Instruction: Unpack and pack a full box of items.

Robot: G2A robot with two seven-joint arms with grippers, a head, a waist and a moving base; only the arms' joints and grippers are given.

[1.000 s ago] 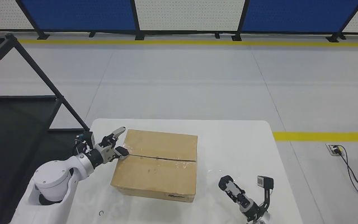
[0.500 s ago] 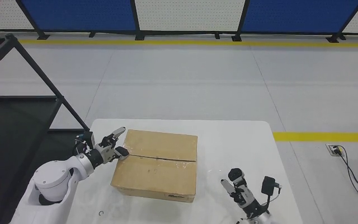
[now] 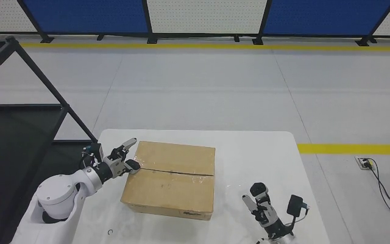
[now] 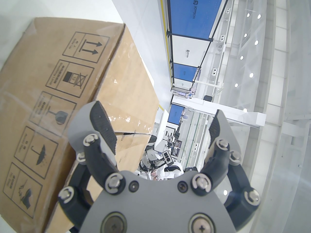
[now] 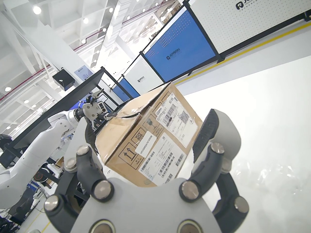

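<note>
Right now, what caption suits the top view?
Closed cardboard box on white table, open left gripper at its seam, open right gripper apart.

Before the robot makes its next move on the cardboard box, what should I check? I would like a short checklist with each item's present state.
1. Cardboard box rests wholly on the table: ok.
2. Top flaps opened: not ok, shut.
3. Left gripper open, at the top seam's end: ok.
4. Right gripper open, apart from the box: ok.
5. Items inside the box: cannot tell.

Box [image 3: 170, 180] on table [image 3: 256, 152], left gripper [image 3: 133, 154] at its edge
</note>
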